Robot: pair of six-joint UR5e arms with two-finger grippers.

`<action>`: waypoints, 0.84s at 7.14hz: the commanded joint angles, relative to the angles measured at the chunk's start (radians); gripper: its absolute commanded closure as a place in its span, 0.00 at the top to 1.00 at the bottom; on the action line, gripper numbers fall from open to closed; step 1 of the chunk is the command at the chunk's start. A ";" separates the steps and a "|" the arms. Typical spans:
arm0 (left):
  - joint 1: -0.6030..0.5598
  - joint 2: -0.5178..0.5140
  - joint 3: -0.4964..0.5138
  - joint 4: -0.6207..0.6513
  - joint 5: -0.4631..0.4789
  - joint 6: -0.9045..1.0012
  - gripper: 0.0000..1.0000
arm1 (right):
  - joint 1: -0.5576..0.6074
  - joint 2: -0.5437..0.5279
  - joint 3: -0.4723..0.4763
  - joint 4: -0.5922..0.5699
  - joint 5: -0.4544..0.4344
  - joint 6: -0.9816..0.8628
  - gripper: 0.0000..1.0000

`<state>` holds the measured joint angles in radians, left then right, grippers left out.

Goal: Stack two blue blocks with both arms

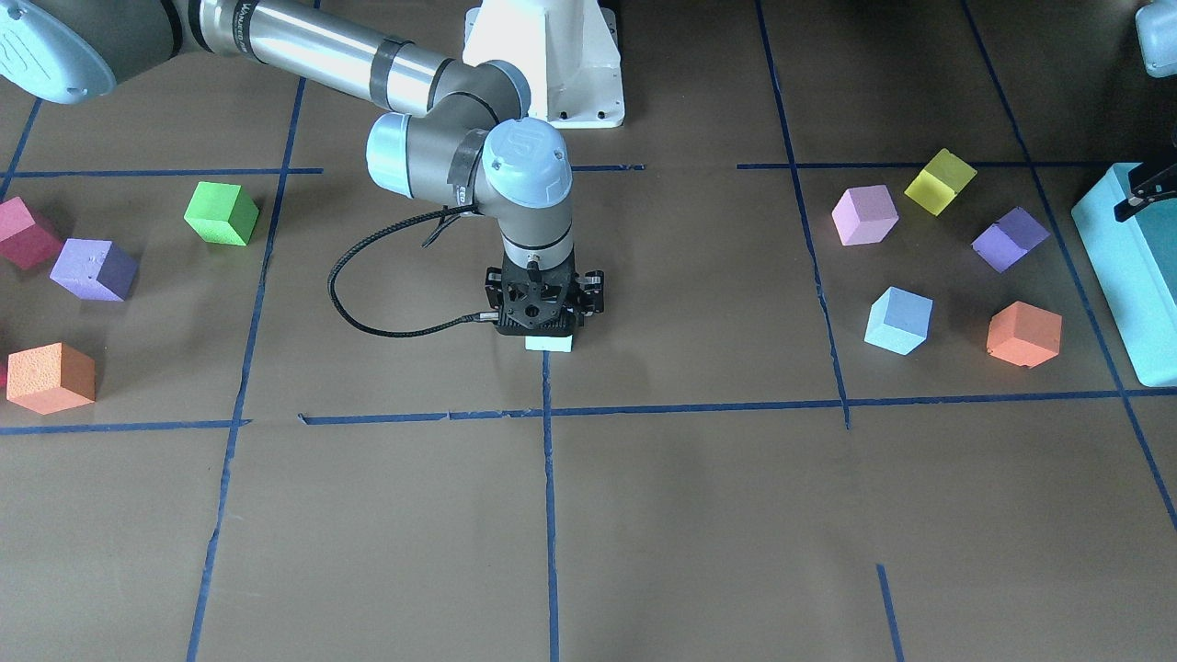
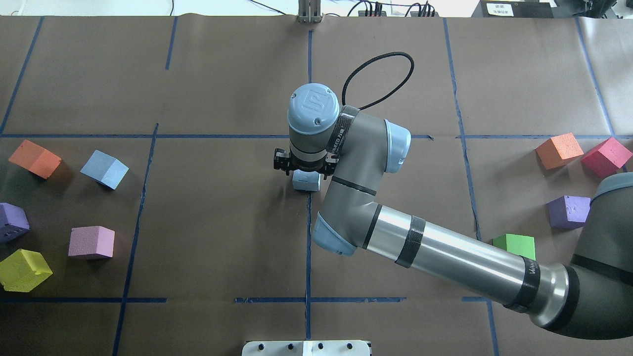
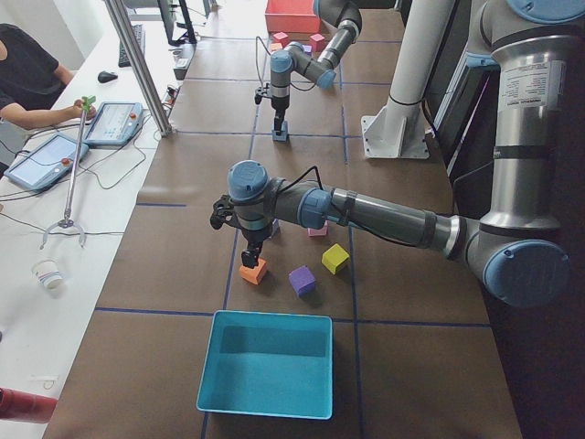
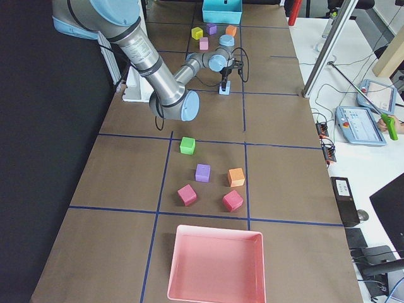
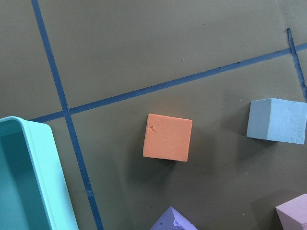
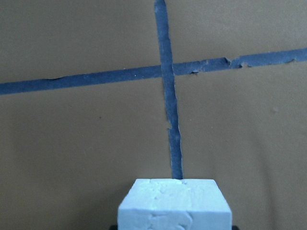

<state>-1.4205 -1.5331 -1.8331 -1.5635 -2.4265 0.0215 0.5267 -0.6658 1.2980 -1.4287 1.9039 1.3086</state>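
Right gripper (image 1: 547,329) opening around centre blue block (image 1: 549,345).
Foam: light, squashy, so pinch opposite flat faces gently. Loose blue block (image 1: 898,320) at its 3 o'clock, front-facing view; left gripper (image 1: 1140,195) state: cannot tell.

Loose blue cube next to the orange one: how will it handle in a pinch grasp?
Blue cube looks like matte, grainy foam: probably light, slightly squashy, not slippery. Flat faces, so unlikely to roll; a push off-centre would likely spin it.

My bench (image 2: 222,74) is covered in brown paper crossed by blue tape lines (image 2: 308,247). Along the side opposite me runs a white desk (image 3: 37,302) carrying two tablets (image 3: 117,123), with an aluminium post (image 3: 137,64) standing at its edge. Bright light washes the desk.
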 commanded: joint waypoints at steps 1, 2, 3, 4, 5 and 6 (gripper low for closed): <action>0.011 -0.002 -0.020 -0.003 0.000 0.000 1.00 | 0.001 -0.003 0.018 -0.001 0.000 -0.003 0.99; 0.056 -0.007 -0.079 -0.003 0.007 -0.002 1.00 | 0.012 -0.003 0.045 -0.004 0.001 -0.002 0.99; 0.098 -0.036 -0.122 -0.003 0.010 -0.047 1.00 | 0.039 -0.018 0.091 -0.024 0.010 -0.002 0.99; 0.170 -0.068 -0.155 -0.004 0.014 -0.139 1.00 | 0.061 -0.034 0.142 -0.065 0.012 -0.003 0.99; 0.243 -0.108 -0.156 -0.004 0.094 -0.170 1.00 | 0.081 -0.037 0.192 -0.122 0.015 -0.003 0.99; 0.306 -0.120 -0.150 -0.009 0.183 -0.192 1.00 | 0.099 -0.037 0.257 -0.183 0.017 -0.003 0.99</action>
<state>-1.1935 -1.6272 -1.9817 -1.5687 -2.3347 -0.1327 0.6022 -0.6994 1.4831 -1.5426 1.9179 1.3056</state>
